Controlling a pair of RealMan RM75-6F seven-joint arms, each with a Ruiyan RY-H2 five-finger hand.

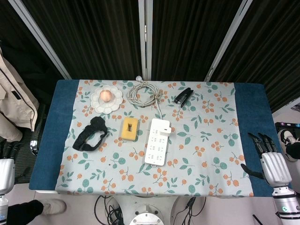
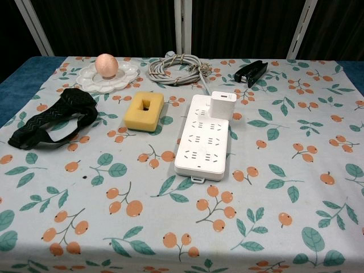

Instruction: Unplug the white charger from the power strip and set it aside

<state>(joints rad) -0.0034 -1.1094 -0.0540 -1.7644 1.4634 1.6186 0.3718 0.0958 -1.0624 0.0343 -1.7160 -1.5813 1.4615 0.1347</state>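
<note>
A white power strip [image 1: 158, 141] [image 2: 206, 135] lies in the middle of the floral tablecloth. A small white charger [image 1: 167, 128] [image 2: 222, 104] stands plugged into its far right end. The strip's grey cable [image 1: 145, 93] [image 2: 174, 69] lies coiled behind it. My right hand [image 1: 268, 159] hovers at the table's right edge, fingers spread, holding nothing. My left hand [image 1: 6, 161] is off the left edge beside the table, only partly seen at the frame border. The chest view shows neither hand.
A yellow sponge [image 1: 130, 128] [image 2: 144, 111] lies just left of the strip. A black strap [image 1: 91, 134] [image 2: 53, 118] sits further left. A white flower-shaped dish [image 1: 107, 100] [image 2: 109, 77] holding an egg is at the back left. A black stapler [image 1: 183, 96] [image 2: 251, 71] is at the back right.
</note>
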